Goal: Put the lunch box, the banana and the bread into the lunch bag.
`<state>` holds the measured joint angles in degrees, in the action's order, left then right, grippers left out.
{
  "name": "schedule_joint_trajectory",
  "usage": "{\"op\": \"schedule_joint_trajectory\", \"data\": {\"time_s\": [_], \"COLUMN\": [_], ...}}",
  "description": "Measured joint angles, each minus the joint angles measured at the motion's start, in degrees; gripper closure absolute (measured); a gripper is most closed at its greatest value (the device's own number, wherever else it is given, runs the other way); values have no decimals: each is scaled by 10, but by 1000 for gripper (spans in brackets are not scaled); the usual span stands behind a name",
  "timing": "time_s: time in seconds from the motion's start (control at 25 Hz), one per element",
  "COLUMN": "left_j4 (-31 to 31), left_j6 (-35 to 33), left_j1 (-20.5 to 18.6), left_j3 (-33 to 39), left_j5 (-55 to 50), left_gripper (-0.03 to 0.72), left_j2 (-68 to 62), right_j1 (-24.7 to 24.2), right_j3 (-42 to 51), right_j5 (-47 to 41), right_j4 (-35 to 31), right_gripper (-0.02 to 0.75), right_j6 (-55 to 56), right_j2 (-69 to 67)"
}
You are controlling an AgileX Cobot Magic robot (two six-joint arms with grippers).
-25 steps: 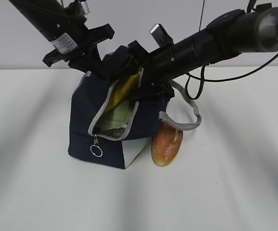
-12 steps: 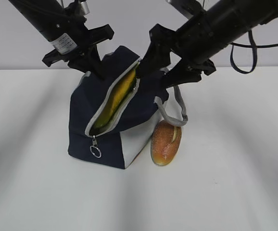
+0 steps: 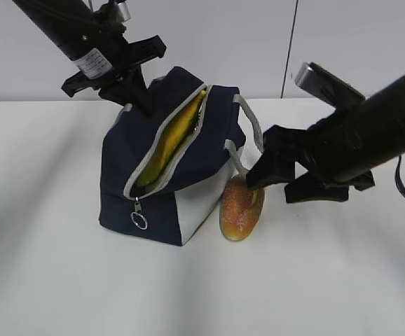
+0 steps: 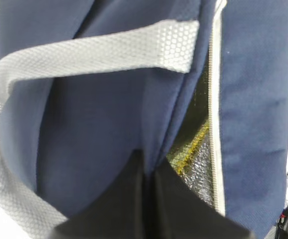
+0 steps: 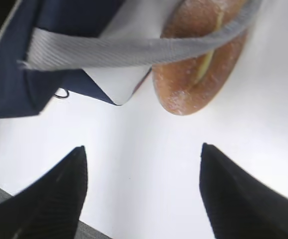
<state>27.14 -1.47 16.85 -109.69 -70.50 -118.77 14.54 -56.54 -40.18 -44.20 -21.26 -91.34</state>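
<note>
With the left tool [image 3: 141,98] pinched on the lunch bag [image 3: 160,175] rim, the right tool [image 5: 143,191], spread wide above the bread [image 3: 242,208] on the desk [image 3: 328,280], might snag the strap.

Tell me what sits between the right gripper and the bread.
In the right wrist view, bare white table fills most of the gap from the right gripper to the bread. A grey strap crosses over the bread.
</note>
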Motion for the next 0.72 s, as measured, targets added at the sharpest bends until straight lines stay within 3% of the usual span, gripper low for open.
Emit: {"op": "schedule_joint_trajectory", "data": {"time_s": [0.16,0.44,0.72], "left_j4": [0,0,0], "left_j6": [0,0,0], "left_j1": [0,0,0], "left_j3": [0,0,0], "left_j5": [0,0,0], "left_gripper": [691,691,691], "left_j2": [0,0,0], "right_j1": [0,0,0], "right_j3": [48,56,56], "right_j5": [26,64,96], "right_j4": [-9,-55,-200], "right_gripper": [222,218,80], "right_j6": [0,-31,-140], "right_j2": [10,-39,-96]}}
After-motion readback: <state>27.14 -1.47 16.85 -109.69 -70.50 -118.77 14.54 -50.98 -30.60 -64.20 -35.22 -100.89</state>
